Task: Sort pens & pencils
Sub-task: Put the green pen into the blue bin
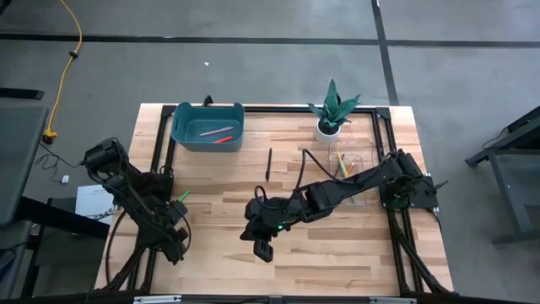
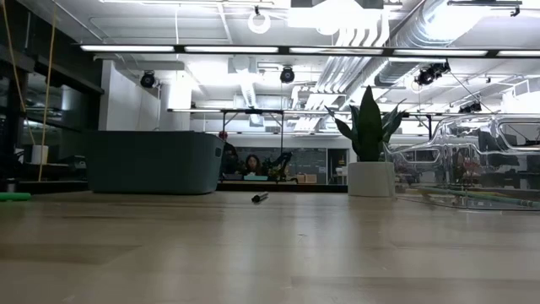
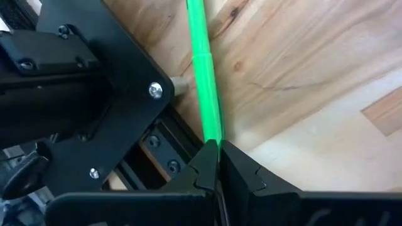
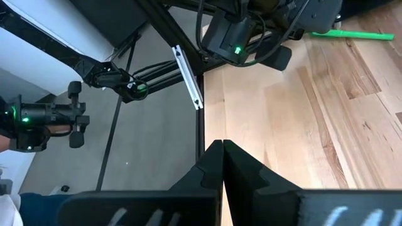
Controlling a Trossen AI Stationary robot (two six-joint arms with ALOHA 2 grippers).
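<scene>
A bright green pen (image 3: 204, 69) is caught in my shut left gripper (image 3: 218, 147) at the table's left edge, beside that arm's black mount; the high view shows this pen (image 1: 182, 196) too. One black pen (image 1: 269, 163) lies flat on the wood at mid-table. A pink pen (image 1: 208, 133) and a red-orange pen (image 1: 224, 138) lie in the teal bin (image 1: 180, 135) at the far left. Pencils (image 1: 342, 165) lie in a clear container (image 1: 364, 150) at the right. My right gripper (image 4: 221, 147) hovers shut and empty over the near middle. My left gripper pinches one end of the green pen (image 3: 212, 133) between its two fingertips. The fingers slant steeply down from above, and the pen runs on away from them, roughly in line with them. Whether its free end rests on the wood, I cannot tell.
A potted plant (image 1: 330, 114) stands at the far edge beside the clear container. Black frame rails (image 1: 169, 148) run along the table's sides. Open wood lies between the black pen and the near edge. A person sits far off in the room behind (image 2: 251, 163).
</scene>
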